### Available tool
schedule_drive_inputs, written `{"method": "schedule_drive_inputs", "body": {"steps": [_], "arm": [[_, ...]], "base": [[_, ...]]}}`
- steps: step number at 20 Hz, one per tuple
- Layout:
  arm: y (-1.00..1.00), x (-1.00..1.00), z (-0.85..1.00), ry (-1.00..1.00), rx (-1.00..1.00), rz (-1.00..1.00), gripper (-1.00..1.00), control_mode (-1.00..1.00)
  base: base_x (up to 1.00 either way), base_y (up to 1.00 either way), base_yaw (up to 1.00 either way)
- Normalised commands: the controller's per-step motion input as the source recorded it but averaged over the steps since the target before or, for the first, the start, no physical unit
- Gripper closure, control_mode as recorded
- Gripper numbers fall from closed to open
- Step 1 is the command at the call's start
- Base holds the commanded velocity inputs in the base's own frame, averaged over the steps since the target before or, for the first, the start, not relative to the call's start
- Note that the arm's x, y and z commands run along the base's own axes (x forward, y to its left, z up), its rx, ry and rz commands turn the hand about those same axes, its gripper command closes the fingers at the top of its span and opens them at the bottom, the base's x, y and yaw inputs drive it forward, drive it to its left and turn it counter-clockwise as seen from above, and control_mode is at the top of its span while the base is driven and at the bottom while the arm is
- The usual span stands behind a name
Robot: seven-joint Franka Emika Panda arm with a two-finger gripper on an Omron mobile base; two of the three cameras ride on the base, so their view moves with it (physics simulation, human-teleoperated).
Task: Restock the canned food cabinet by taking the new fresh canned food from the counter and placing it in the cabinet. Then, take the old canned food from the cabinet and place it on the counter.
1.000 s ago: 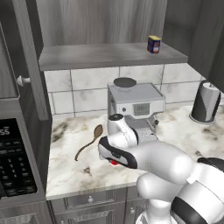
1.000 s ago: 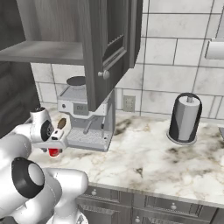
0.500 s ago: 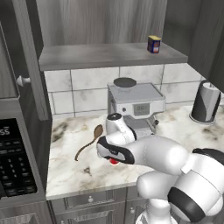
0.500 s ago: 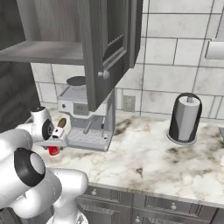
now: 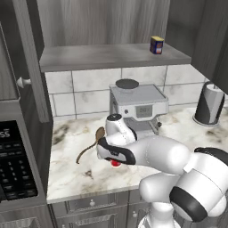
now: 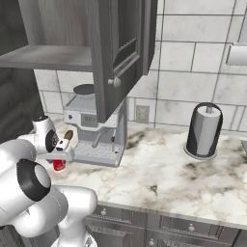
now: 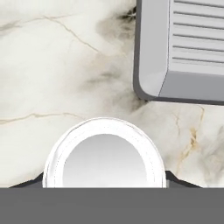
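Observation:
The new fresh canned food (image 5: 116,163), a small red can, stands on the counter (image 5: 71,173) in front of the coffee machine. My gripper (image 5: 114,158) hangs straight down over it. In the hand view the can's silvery top (image 7: 105,157) sits between the dark fingertips (image 7: 177,180), which flank it closely; contact is not clear. From the right, the can (image 6: 59,165) shows under the hand (image 6: 57,157). The old canned food (image 5: 156,45), dark blue and yellow, stands on the canned food cabinet's shelf (image 5: 102,58) at the right.
A coffee machine (image 5: 138,104) stands just behind the can, its drip tray (image 7: 183,48) close to it. A wooden spoon (image 5: 91,144) lies to the left. A microwave (image 5: 13,164) is far left, a paper towel roll (image 6: 203,130) at the right. The open cabinet door (image 6: 120,48) hangs overhead.
The hand has stayed low over the red can with little movement of the arm. The red can has not moved.

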Motion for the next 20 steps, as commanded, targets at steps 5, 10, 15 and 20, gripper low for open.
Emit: {"method": "schedule_drive_inputs", "body": {"steps": [5,10,15,20], "arm": [[0.00,-0.38,0.06,-0.07,0.00,0.00,1.00,-1.00],[0.03,-0.98,0.72,-0.35,-0.04,0.00,1.00,-1.00],[0.00,-0.99,1.00,-0.46,-0.09,0.00,1.00,-1.00],[0.00,-0.77,1.00,-0.49,-0.12,0.00,1.00,-1.00]], "base": [[0.00,0.00,0.00],[0.00,0.00,0.00],[0.00,0.00,0.00],[0.00,0.00,0.00]]}}
